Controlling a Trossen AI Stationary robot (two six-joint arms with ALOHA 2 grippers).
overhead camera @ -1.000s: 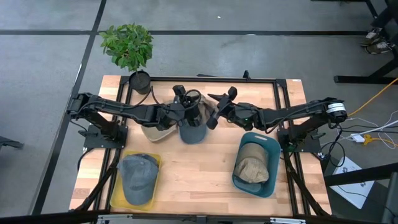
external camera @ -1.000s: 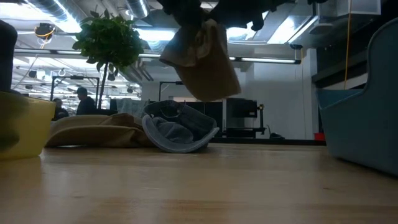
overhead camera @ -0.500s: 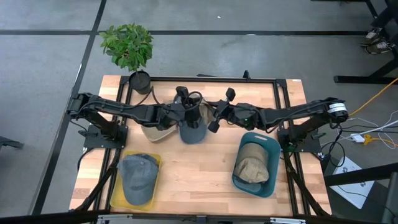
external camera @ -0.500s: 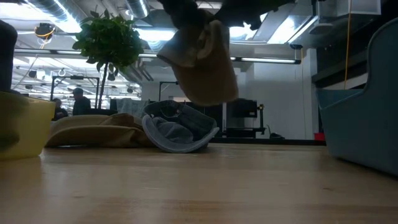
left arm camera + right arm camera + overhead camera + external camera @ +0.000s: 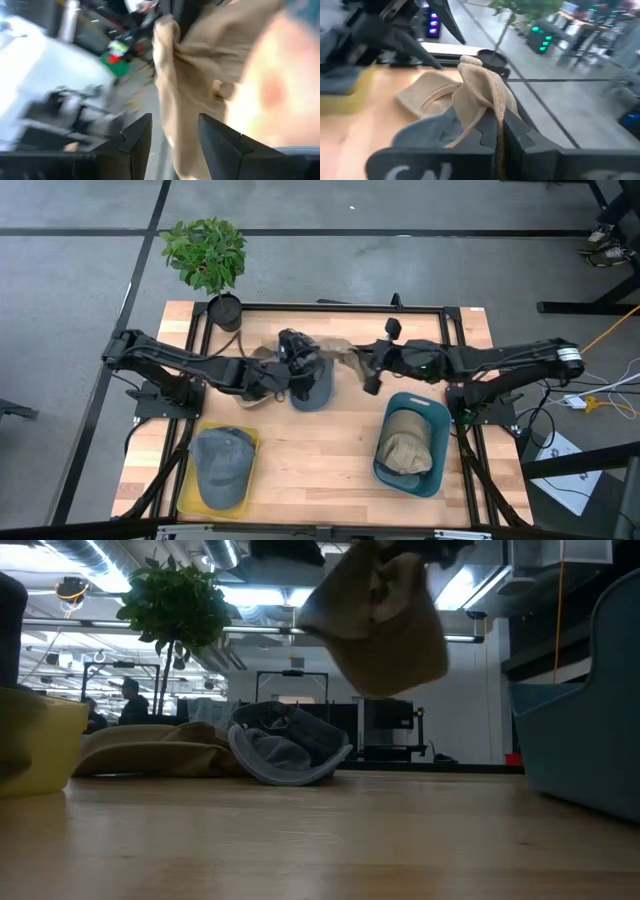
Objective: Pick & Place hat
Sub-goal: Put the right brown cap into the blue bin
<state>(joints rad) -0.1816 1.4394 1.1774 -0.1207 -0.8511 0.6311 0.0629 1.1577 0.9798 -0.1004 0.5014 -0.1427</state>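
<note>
A tan hat (image 5: 385, 630) hangs in the air over the table's far middle, with my right gripper (image 5: 496, 117) shut on it. In the high view the hat (image 5: 340, 350) shows between the two arms. My left gripper (image 5: 172, 120) stands open just left of it, and the hat's cloth (image 5: 200, 65) hangs in front of its spread fingers. Whether they touch the cloth, I cannot tell. Below, a grey-blue hat (image 5: 312, 385) lies on the wood, and beside it on the left another tan hat (image 5: 248, 388). My right gripper pinches a bunched fold of the tan hat's cloth (image 5: 487, 107) between its two fingers, coming level from the table's right side. The hat hangs below and ahead of the fingers, lifted clear of the table and of the hats under it.
A blue bin (image 5: 432, 420) at the near right holds a tan hat. A yellow tray (image 5: 250, 440) at the near left holds a grey cap. A potted plant (image 5: 206, 255) stands at the far left corner. Bare wood lies between tray and bin.
My right gripper has shut on the tan hat and drawn it toward the table's right edge. The hat has left my left gripper, which stays behind over the grey-blue hat. The hat keeps hanging clear of the table.
</note>
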